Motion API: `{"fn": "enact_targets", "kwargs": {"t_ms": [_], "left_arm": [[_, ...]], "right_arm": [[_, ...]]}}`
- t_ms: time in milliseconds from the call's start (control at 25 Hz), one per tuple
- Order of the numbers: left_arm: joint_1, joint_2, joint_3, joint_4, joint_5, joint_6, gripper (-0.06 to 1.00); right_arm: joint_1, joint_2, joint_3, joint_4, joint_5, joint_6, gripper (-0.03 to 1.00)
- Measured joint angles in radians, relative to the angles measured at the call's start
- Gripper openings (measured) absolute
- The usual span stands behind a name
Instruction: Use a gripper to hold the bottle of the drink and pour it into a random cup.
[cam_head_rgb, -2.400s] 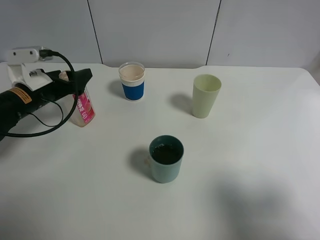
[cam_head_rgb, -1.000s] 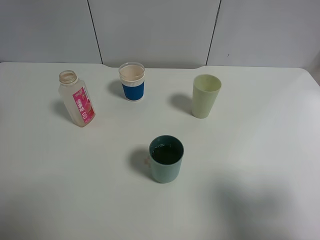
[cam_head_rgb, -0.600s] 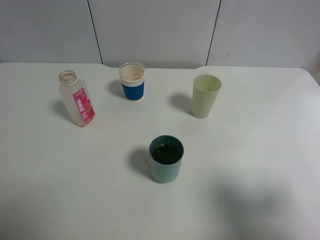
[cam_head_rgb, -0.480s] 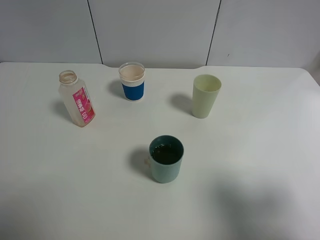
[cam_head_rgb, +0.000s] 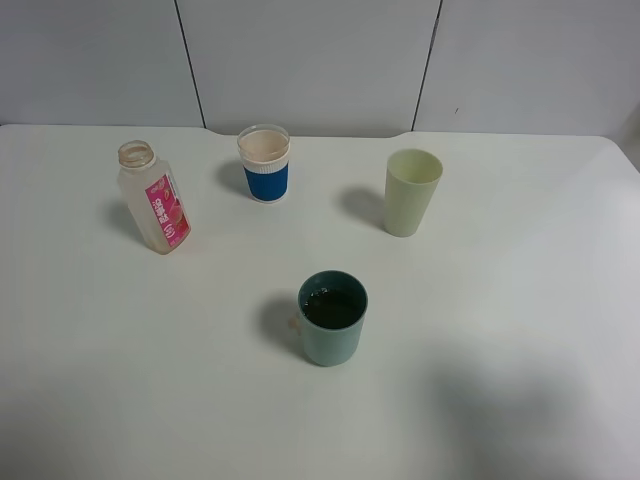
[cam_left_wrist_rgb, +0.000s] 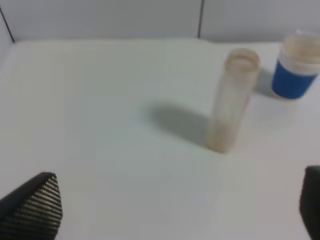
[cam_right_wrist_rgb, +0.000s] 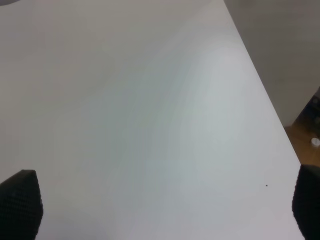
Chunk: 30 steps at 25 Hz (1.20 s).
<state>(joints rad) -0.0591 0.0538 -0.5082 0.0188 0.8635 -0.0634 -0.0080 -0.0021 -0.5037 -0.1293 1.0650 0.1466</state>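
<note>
The bottle (cam_head_rgb: 153, 198) stands upright on the far left of the table, a small clear plastic one with a squarish body, a wide round mouth without a cap and a bright pink label on one side; it looks nearly empty, and the left wrist view (cam_left_wrist_rgb: 230, 100) shows it standing free. The cup (cam_head_rgb: 332, 317), a short dark teal-green tumbler, stands upright near the middle, well apart from the bottle, holding the dark drink (cam_head_rgb: 332, 308).

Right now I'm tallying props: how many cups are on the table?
3: the blue-sleeved white cup at the back, the pale yellow-green cup to its right, the teal cup holding dark drink nearest the camera. None seem hidden.
</note>
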Motion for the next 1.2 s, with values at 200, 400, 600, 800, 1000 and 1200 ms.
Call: {"fn": "enact_targets", "kwargs": {"t_ms": [200,400,600,800,1000,1200], "left_arm": [[0.000,-0.013,0.000,-0.001,0.015,-0.008,0.92],[0.000,-0.014,-0.013,0.011,0.069,0.003,0.92],[0.000,-0.023,-0.008,0.004,0.197,0.109,0.92],[0.000,-0.043,0.003,0.000,0.193,0.110,0.92],[0.000,-0.046,0.003,-0.006,0.192,0.110,0.92],[0.000,-0.046,0.003,-0.006,0.192,0.110,0.92]], "right_arm": [[0.000,0.000,0.000,0.000,0.000,0.000,1.00],[0.000,0.000,0.000,0.000,0.000,0.000,1.00],[0.000,0.000,0.000,0.000,0.000,0.000,1.00],[0.000,0.000,0.000,0.000,0.000,0.000,1.00],[0.000,0.000,0.000,0.000,0.000,0.000,1.00],[0.000,0.000,0.000,0.000,0.000,0.000,1.00]]}}
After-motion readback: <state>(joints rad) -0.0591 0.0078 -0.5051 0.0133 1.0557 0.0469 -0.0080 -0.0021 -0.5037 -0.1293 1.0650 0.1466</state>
